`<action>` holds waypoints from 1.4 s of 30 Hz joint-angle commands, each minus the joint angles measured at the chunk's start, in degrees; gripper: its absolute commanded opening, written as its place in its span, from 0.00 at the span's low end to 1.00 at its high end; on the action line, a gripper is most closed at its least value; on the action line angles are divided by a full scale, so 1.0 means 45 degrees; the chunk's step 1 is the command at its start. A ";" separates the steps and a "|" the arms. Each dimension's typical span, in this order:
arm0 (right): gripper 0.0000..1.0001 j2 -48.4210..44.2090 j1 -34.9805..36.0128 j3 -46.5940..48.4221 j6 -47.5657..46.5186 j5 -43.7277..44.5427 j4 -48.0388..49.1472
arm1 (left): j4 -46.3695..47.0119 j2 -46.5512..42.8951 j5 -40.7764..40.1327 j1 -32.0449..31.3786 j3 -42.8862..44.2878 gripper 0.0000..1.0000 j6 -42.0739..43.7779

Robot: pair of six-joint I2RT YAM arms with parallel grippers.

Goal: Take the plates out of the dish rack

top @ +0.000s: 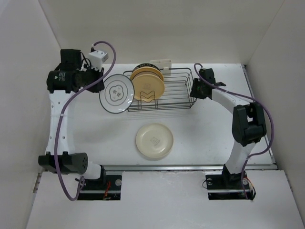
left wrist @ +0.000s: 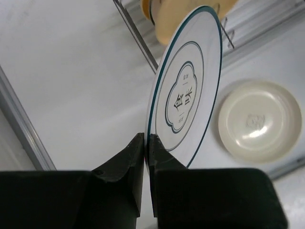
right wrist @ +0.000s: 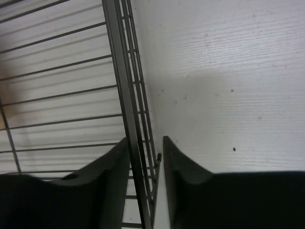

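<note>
Lying flat on white table (top: 200,138), cream plate (top: 154,141) — plain white walls (top: 167,28) around

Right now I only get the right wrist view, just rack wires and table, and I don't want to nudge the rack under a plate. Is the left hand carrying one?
Observer: Yes. The left hand is pinching the green-rimmed plate by its rim and holding it on edge.
Operator: Are there any plates inside the rack?
Observer: A yellow plate stands upright in the dividers near the left end of the dish rack. Another rim shows behind it.
</note>
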 commanded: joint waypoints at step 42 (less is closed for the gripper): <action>0.00 0.3622 0.3573 0.8286 -0.6027 -0.4676 -0.0401 | -0.0091 0.5366 -0.0804 0.3993 -0.4778 0.34 0.2990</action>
